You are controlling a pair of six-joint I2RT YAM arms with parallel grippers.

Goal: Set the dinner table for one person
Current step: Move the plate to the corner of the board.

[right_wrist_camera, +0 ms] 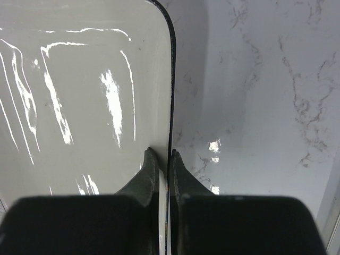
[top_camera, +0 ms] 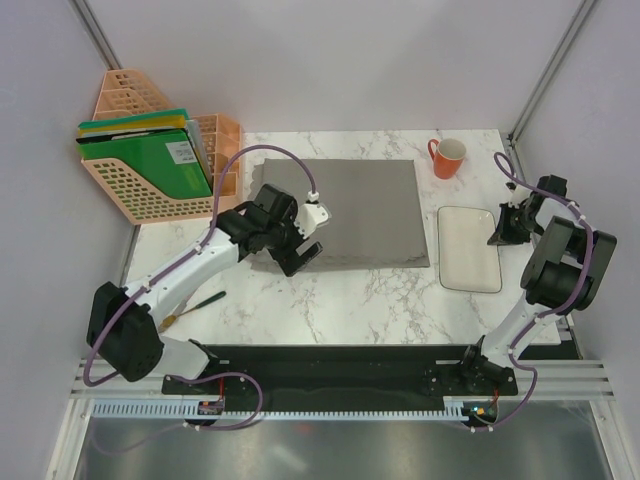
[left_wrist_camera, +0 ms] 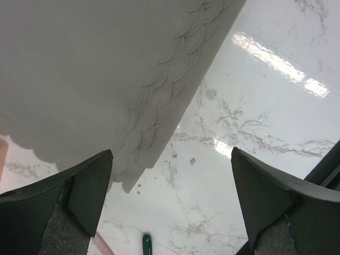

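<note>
The dinner table (top_camera: 330, 310) is white marble with grey veins. A grey scallop-edged placemat (top_camera: 370, 210) lies flat at its middle. My left gripper (top_camera: 300, 255) is open well above the placemat's near left corner, and holds nothing. In the left wrist view that corner of the placemat (left_wrist_camera: 79, 64) shows between its fingers. A white rectangular plate (top_camera: 470, 250) lies right of the placemat. My right gripper (top_camera: 505, 232) is shut on the plate's right rim. In the right wrist view the gripper (right_wrist_camera: 160, 152) has one finger inside and one outside the plate (right_wrist_camera: 79, 106).
An orange mug (top_camera: 447, 157) stands at the back right. A green-handled utensil (top_camera: 205, 302) lies on the table at the near left, and its handle tip shows in the left wrist view (left_wrist_camera: 146, 244). An orange file rack (top_camera: 150, 165) with green folders stands at the back left.
</note>
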